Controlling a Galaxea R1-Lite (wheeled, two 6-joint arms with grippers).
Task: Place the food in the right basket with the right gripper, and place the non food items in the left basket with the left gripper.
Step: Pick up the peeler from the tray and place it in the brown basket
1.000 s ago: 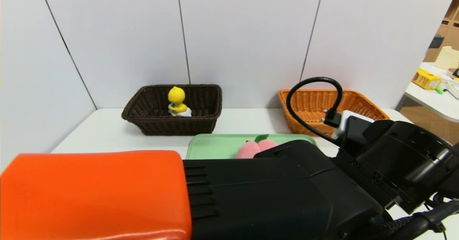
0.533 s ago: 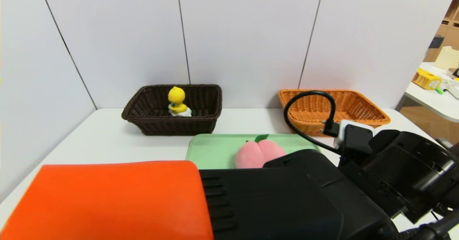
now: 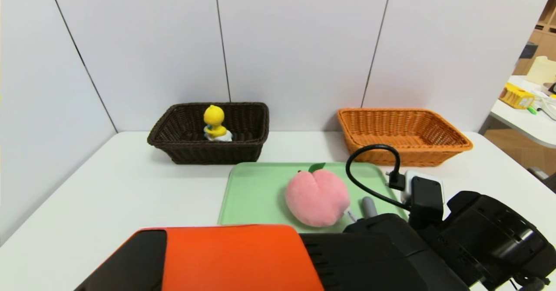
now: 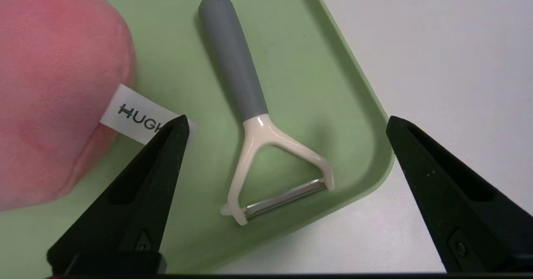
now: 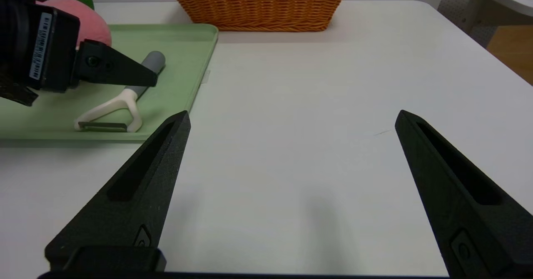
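Left tool [image 4: 287, 120] — fingers apart, angled down over peeler [image 4: 250, 116] on green tray [image 4: 354, 104].

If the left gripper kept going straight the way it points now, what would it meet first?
Most likely the peeler on the green tray: it lies centred between the open left gripper fingers. The pink plush peach sits just beside one finger and might be brushed; depth is unclear.
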